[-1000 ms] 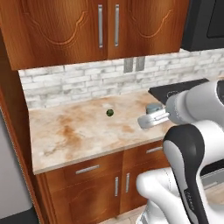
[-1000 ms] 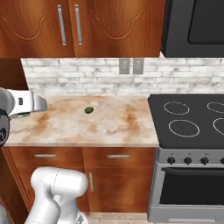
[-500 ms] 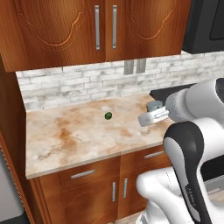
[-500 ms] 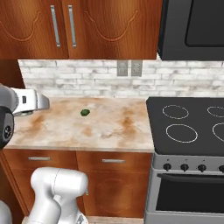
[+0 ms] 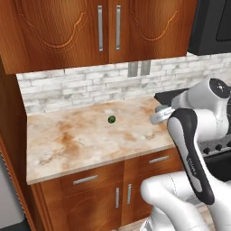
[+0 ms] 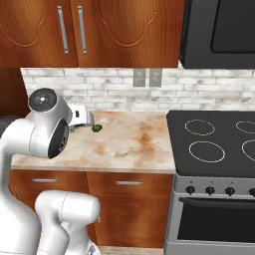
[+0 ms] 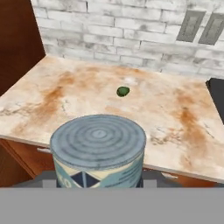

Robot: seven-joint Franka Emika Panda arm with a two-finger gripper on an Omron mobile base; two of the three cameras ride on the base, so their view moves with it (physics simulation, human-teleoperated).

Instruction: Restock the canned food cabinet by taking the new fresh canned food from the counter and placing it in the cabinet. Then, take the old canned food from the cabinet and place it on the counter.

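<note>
In the hand view, the old canned food (image 7: pixel 98 146), a short can with a ridged grey top and a blue-and-white label, sits upright between my fingers. My gripper (image 7: pixel 99 180) is shut on it, hovering over the front edge of the counter (image 7: pixel 175 127). From the base views, the gripper (image 5: pixel 159 114) (image 6: pixel 82 117) hangs above the beige marbled counter (image 5: pixel 81 140) (image 6: pixel 134 144), about midway along it. The canned food cabinet's reddish-brown side (image 5: pixel 10 135) (image 7: pixel 17 39) rises at the counter's left end. The new fresh canned food is out of view.
A tiny dark green round object (image 5: pixel 111 119) (image 6: pixel 97 128) (image 7: pixel 123 91) lies mid-counter. A black stovetop (image 6: pixel 214 142) adjoins the counter on the right. Wall cabinets (image 5: pixel 103 27) hang above, and a black microwave (image 6: pixel 219 32) is over the stove. Two outlets (image 7: pixel 201 27) sit in the brick backsplash.
The whole picture has shifted a little in both base views, so the base has moved. The can stays in my gripper over the counter.
</note>
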